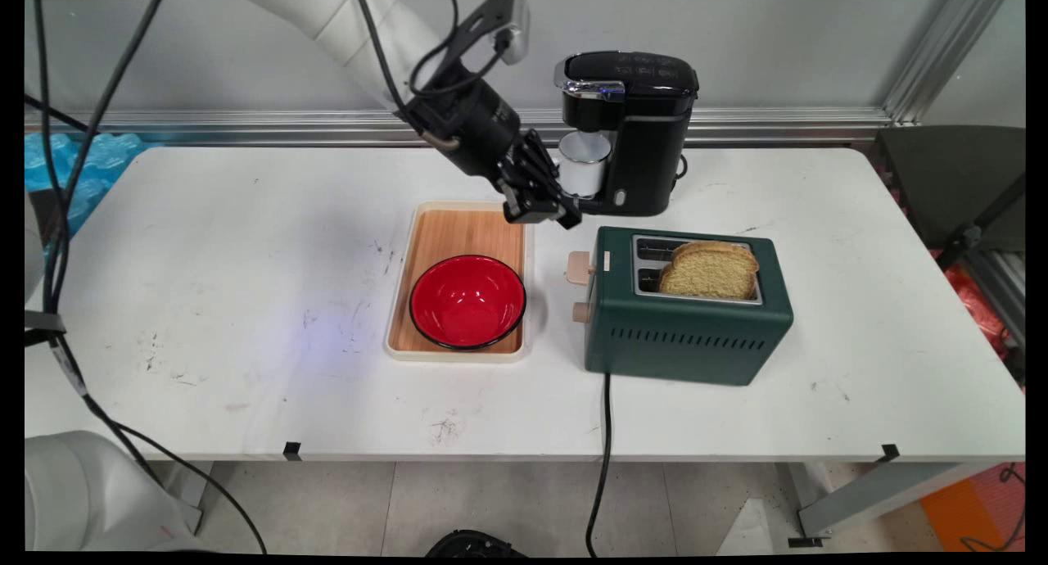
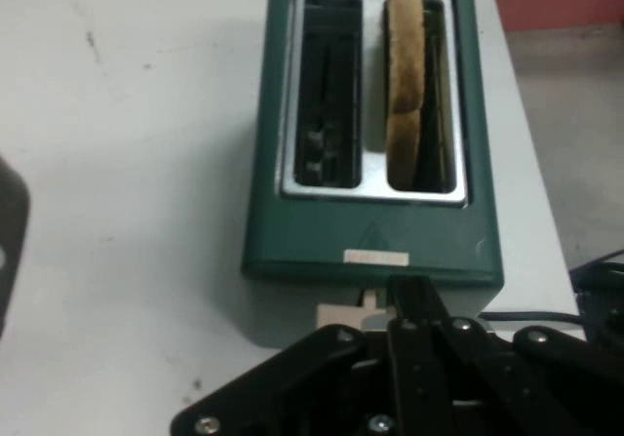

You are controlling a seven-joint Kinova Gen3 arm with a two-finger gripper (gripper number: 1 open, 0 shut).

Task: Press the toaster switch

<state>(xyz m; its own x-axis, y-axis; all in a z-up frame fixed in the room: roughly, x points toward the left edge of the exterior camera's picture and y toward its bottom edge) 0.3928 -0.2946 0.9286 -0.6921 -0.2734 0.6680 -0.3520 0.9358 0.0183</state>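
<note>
My black gripper (image 1: 550, 213) hangs shut and holds nothing, just above the table between the tray and the coffee machine. It is nearest the left end of a dark green two-slot toaster (image 1: 688, 319). One slice of browned toast (image 1: 709, 270) stands in the toaster's near slot; the far slot looks vacant. In the hand view the shut gripper (image 2: 417, 295) points at the toaster (image 2: 375, 231) end with the beige lever (image 2: 341, 314), and the toast (image 2: 405, 75) is in the right slot. Two beige knobs (image 1: 580, 268) stick out of the toaster's left end.
A black coffee machine (image 1: 634, 131) with a white cup (image 1: 583, 164) under its spout stands right behind the gripper. A red bowl (image 1: 467, 301) sits on a wooden tray (image 1: 458, 225) to the left. The toaster's black cord (image 1: 604, 434) runs off the front edge.
</note>
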